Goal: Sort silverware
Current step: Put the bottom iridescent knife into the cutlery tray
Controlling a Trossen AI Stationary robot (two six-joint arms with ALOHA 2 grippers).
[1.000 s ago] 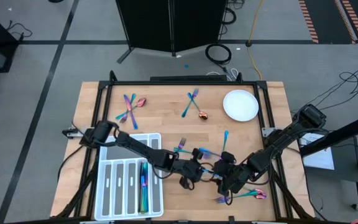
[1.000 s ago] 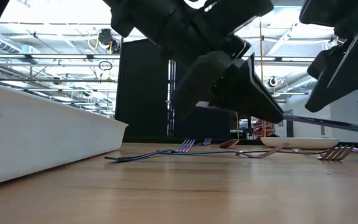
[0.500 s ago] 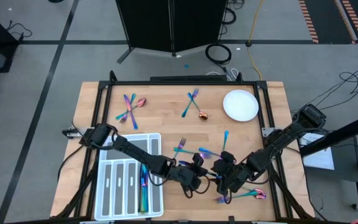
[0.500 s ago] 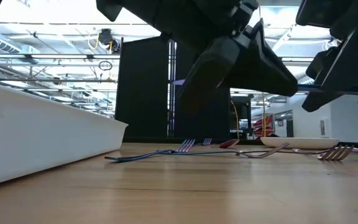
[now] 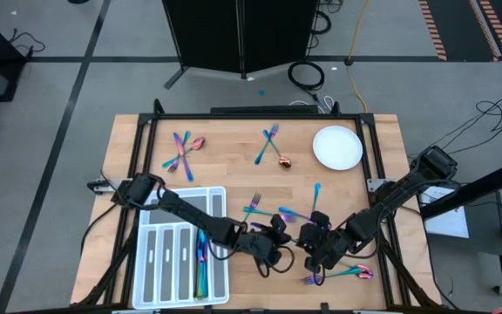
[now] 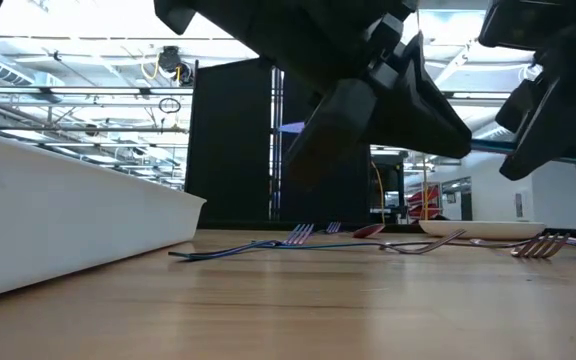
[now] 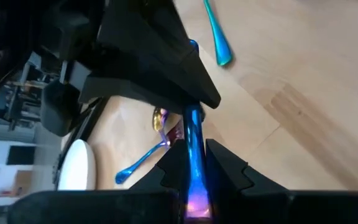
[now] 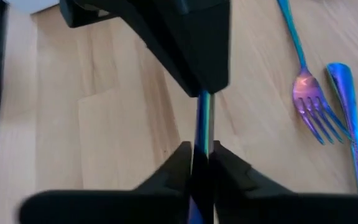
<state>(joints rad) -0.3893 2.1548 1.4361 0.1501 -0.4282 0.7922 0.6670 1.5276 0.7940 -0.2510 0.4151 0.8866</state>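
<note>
Handover in mid-air, lower centre of the high view. One slim blue utensil (image 7: 192, 146) runs straight between the two grippers, its long axis in line with both sets of fingers. Left gripper (image 5: 277, 246) is clamped on one end; right gripper (image 5: 312, 251) is pinched on the other, fingers narrow against the shaft. Neither arm is nearer: both have it. White tray (image 5: 146, 288) sits lower left, behind the left arm. Loose forks (image 8: 316, 112) lie on the table (image 5: 234, 166) beneath. Next move, I judge, turns on which end lets go.
</note>
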